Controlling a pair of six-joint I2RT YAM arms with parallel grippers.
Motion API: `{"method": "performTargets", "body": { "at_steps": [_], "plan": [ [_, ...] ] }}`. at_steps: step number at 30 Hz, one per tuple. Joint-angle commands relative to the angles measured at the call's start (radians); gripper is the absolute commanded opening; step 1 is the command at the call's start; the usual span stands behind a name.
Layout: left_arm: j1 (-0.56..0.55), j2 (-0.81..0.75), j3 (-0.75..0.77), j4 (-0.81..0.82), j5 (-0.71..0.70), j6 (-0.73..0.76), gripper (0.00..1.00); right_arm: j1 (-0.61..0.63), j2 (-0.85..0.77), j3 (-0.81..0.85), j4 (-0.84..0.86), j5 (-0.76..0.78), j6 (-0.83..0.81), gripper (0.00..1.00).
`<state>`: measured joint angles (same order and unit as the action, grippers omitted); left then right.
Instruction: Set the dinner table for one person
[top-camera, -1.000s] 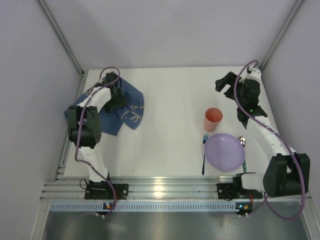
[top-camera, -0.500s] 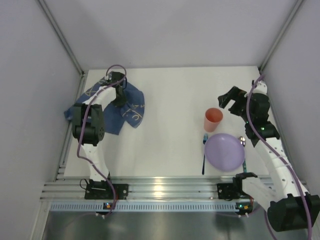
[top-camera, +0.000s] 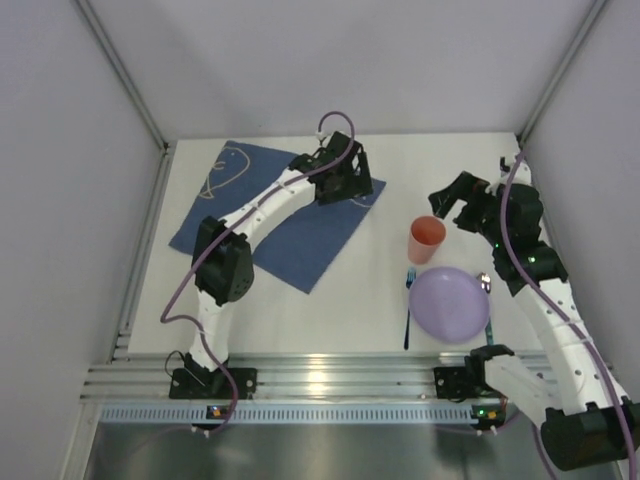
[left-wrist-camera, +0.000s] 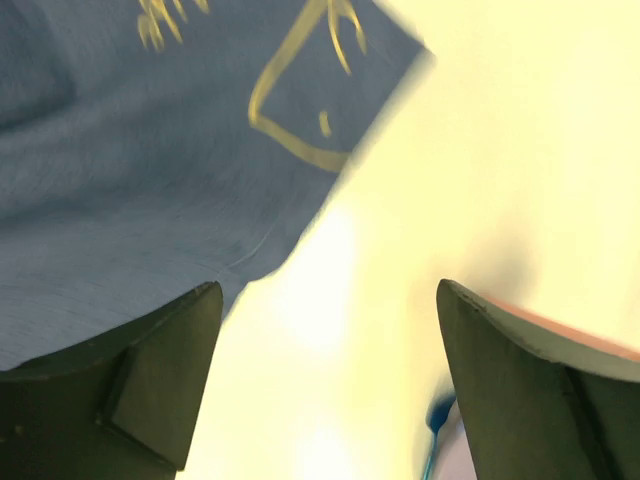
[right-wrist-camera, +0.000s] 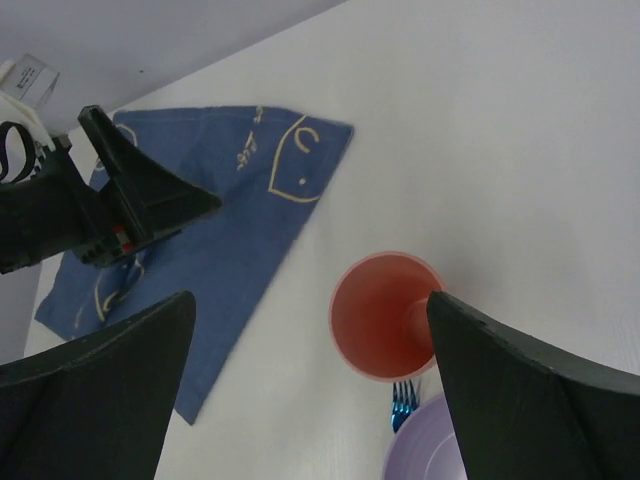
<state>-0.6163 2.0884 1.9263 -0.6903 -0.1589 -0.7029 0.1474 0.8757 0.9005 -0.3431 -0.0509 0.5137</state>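
White dinner table (top-camera: 350, 305) between pale grey walls (top-camera: 340, 60).

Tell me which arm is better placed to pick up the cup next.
Right, most likely. The right gripper, open, hangs close by the cup; the left gripper is farther off, above a corner of the mat.

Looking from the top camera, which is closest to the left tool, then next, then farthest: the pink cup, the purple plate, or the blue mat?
1. The blue mat, right under the left tool.
2. The pink cup, off to its right.
3. The purple plate, farthest, lower on the right side.
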Motion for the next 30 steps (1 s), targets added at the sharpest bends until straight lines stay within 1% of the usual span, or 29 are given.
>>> {"method": "performTargets", "body": {
  "at_steps": [1, 2, 3, 4, 5, 6, 7, 8, 9, 10, 11, 12, 13, 14, 15, 16, 17, 18, 21, 22, 25, 30],
  "plan": [
    [-0.011, -0.016, 0.038, -0.172, -0.02, -0.073, 0.98, 0.063, 0.066, 0.096, -0.025, -0.003, 0.022, 1.0],
    [-0.004, -0.081, -0.007, -0.184, -0.072, -0.085, 0.98, 0.101, 0.08, 0.109, -0.028, 0.003, 0.025, 1.0],
    [0.007, -0.118, -0.054, -0.183, -0.082, -0.09, 0.98, 0.121, 0.095, 0.13, -0.033, 0.016, 0.025, 1.0],
    [0.018, -0.158, -0.158, -0.183, -0.088, -0.089, 0.98, 0.144, 0.123, 0.138, -0.04, 0.023, 0.026, 1.0],
    [0.038, -0.233, -0.212, -0.167, -0.094, -0.08, 0.98, 0.19, 0.137, 0.149, -0.043, 0.031, 0.028, 1.0],
    [0.047, -0.272, -0.266, -0.164, -0.115, -0.075, 0.98, 0.214, 0.149, 0.158, -0.045, 0.036, 0.029, 1.0],
    [0.055, -0.307, -0.364, -0.163, -0.126, -0.07, 0.98, 0.24, 0.181, 0.175, -0.043, 0.036, 0.028, 1.0],
    [0.07, -0.374, -0.415, -0.157, -0.137, -0.061, 0.98, 0.295, 0.199, 0.182, -0.046, 0.034, 0.034, 1.0],
    [0.081, -0.407, -0.465, -0.135, -0.143, -0.058, 0.98, 0.325, 0.222, 0.193, -0.046, 0.023, 0.037, 1.0],
    [0.092, -0.436, -0.559, -0.13, -0.142, -0.06, 0.98, 0.354, 0.277, 0.213, -0.05, 0.016, 0.046, 1.0],
    [0.122, -0.489, -0.599, -0.124, -0.136, -0.07, 0.98, 0.419, 0.31, 0.224, -0.051, 0.008, 0.068, 1.0],
    [0.141, -0.514, -0.637, -0.12, -0.127, -0.075, 0.98, 0.45, 0.347, 0.244, -0.054, -0.016, 0.083, 1.0],
    [0.157, -0.565, -0.698, -0.12, -0.104, -0.084, 0.98, 0.478, 0.43, 0.251, -0.054, -0.039, 0.106, 1.0],
    [0.188, -0.592, -0.726, -0.118, -0.093, -0.083, 0.97, 0.512, 0.478, 0.259, -0.042, -0.076, 0.164, 1.0],
    [0.199, -0.622, -0.751, -0.117, -0.082, -0.078, 0.98, 0.52, 0.526, 0.261, -0.03, -0.157, 0.195, 1.0],
    [0.21, -0.684, -0.797, -0.12, -0.068, -0.063, 0.98, 0.527, 0.616, 0.261, -0.021, -0.18, 0.222, 1.0],
    [0.225, -0.717, -0.819, -0.124, -0.065, -0.055, 0.98, 0.538, 0.656, 0.262, -0.02, -0.19, 0.255, 1.0],
    [0.233, -0.782, -0.851, -0.146, -0.059, -0.047, 0.97, 0.546, 0.725, 0.268, -0.022, -0.188, 0.262, 1.0],
    [0.263, -0.878, -0.886, -0.176, -0.045, -0.041, 0.97, 0.555, 0.811, 0.316, -0.077, -0.173, 0.252, 1.0],
    [0.266, -0.933, -0.901, -0.182, -0.044, -0.041, 0.97, 0.557, 0.868, 0.333, -0.094, -0.172, 0.249, 1.0],
    [0.273, -1.026, -0.94, -0.201, -0.044, -0.049, 0.97, 0.578, 0.956, 0.377, -0.106, -0.178, 0.252, 1.0],
    [0.274, -1.113, -0.989, -0.239, -0.054, -0.064, 0.96, 0.636, 1.06, 0.452, -0.111, -0.176, 0.261, 0.98]
  ]
}}
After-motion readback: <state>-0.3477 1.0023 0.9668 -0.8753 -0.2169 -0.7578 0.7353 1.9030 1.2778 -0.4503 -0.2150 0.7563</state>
